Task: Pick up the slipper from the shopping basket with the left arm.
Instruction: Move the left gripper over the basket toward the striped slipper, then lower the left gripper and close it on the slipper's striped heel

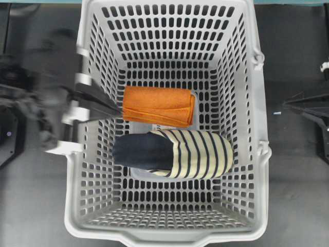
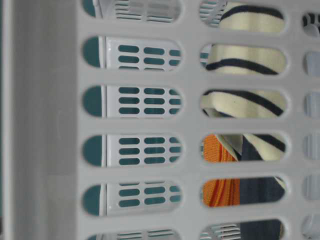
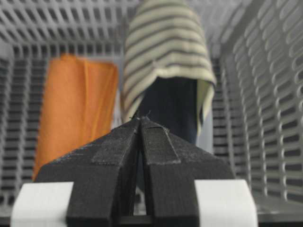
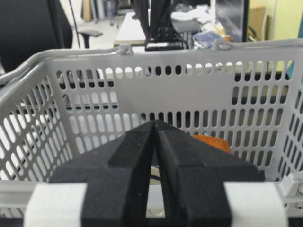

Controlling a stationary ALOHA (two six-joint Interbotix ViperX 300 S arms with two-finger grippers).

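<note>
Your left tool (image 3: pixel 140 124), tips pressed together and empty, reaches over the light grey slotted plastic basket's (image 1: pixel 247 154) wall. The cream, navy-striped soft slipper (image 1: pixel 175 154) lies on the floor beside the folded orange cloth (image 1: pixel 158 105); spread first.

In the overhead view the left arm (image 1: pixel 43 98) is smeared by blur, its housing unreadable. The shopping basket (image 1: pixel 257 154) is cut off at the top and bottom edges. At table level the slipper (image 2: pixel 245 102) and orange cloth (image 2: pixel 220 192) show only in slivers through wall slots.
</note>
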